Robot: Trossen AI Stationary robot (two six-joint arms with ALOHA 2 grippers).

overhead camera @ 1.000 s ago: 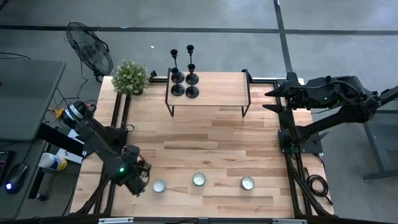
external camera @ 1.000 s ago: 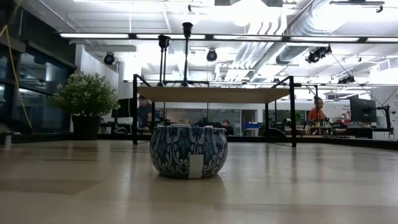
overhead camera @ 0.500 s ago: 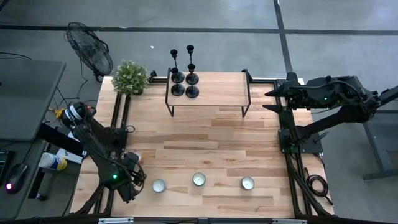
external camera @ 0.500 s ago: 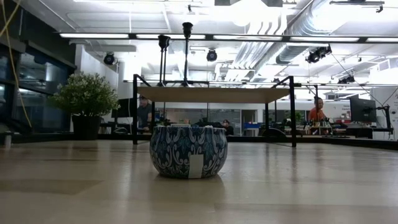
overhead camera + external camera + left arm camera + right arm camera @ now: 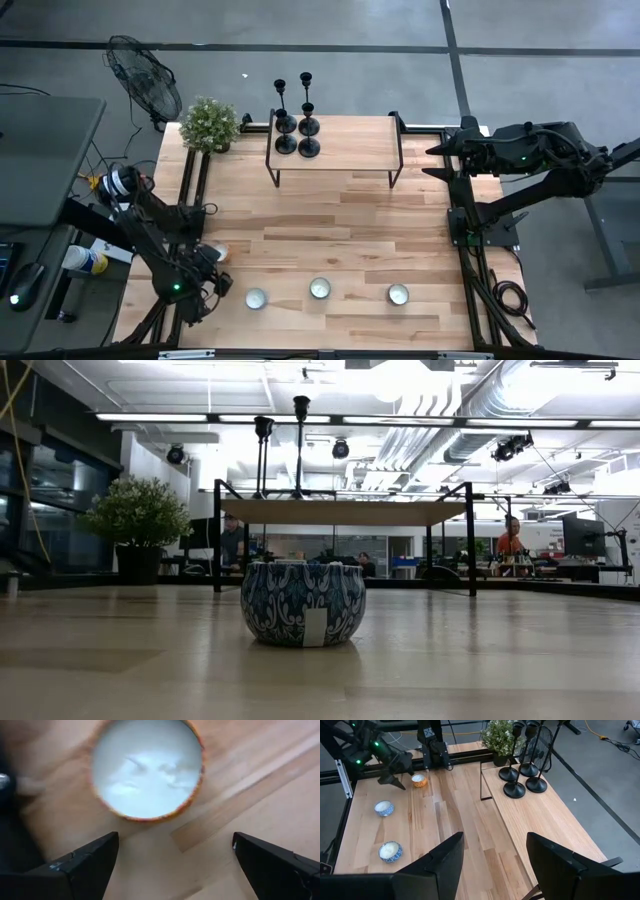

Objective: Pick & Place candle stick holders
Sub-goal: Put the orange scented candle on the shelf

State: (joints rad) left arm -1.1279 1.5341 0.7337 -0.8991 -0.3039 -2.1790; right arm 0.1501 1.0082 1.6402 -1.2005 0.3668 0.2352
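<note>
My left tool [image 5: 175, 865] hung spread over a copper-rimmed candle cup [image 5: 146, 767] near the tabletop's [image 5: 340, 215] left front edge, pinching nothing. The 4 candle stick holders [image 5: 296, 120] stood upright, clustered on the raised shelf's [image 5: 350, 150] left end, well apart from me. Right tool [image 5: 495, 865] waited spread at the right edge, prob. to keep the shelf approach free.

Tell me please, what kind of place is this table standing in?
Probably a big open workshop or lab. The low view shows bare ceiling pipes, long strip lights and people at desks far behind the wooden table; the floor around is grey concrete.
</note>
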